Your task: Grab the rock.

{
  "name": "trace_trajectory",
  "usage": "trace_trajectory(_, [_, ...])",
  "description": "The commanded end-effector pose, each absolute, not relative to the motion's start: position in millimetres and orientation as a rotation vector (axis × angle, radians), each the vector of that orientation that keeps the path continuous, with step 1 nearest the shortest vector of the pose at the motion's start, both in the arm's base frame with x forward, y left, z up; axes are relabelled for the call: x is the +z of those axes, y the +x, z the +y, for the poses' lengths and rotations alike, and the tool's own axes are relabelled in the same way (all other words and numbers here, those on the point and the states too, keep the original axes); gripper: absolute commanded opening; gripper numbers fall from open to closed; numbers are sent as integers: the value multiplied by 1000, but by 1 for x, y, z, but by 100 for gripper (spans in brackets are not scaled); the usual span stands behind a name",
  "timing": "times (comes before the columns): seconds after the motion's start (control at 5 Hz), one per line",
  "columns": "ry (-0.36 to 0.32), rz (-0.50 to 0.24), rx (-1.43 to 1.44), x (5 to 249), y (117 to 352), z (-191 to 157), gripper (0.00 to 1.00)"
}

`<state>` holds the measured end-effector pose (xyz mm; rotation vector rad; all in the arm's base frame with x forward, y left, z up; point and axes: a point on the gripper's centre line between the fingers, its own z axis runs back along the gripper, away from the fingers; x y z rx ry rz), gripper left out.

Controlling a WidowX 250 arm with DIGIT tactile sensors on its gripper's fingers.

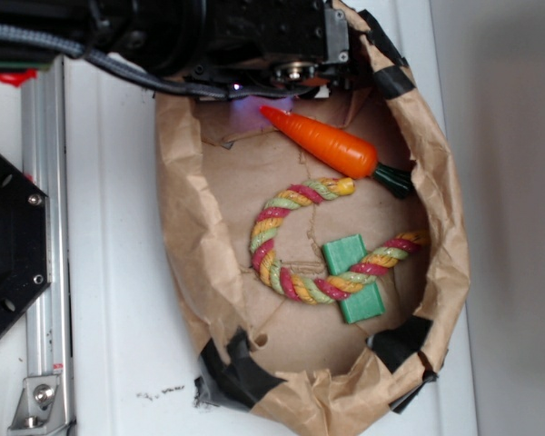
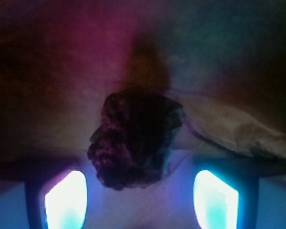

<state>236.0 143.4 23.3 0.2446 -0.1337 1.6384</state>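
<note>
rock (image 2: 136, 143) between the glowing fingertips (image 2: 66, 200), slightly left of centre; gripper (image 2: 140, 200) spread wide, not touching it

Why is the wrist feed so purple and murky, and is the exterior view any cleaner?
Wrist view: coloured glow from the lit fingertips tints everything magenta and blue, and the rock shows dark and soft between them. Exterior view: even, sharp light on the carrot and rope, though the arm hides the rock.
</note>
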Motion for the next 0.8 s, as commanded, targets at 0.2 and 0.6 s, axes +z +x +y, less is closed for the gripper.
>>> trace_trajectory(0.2, [251,-169,1671,40,217,167,100])
trace_trajectory(0.6, [307,-320,1736,33,208,172,100])
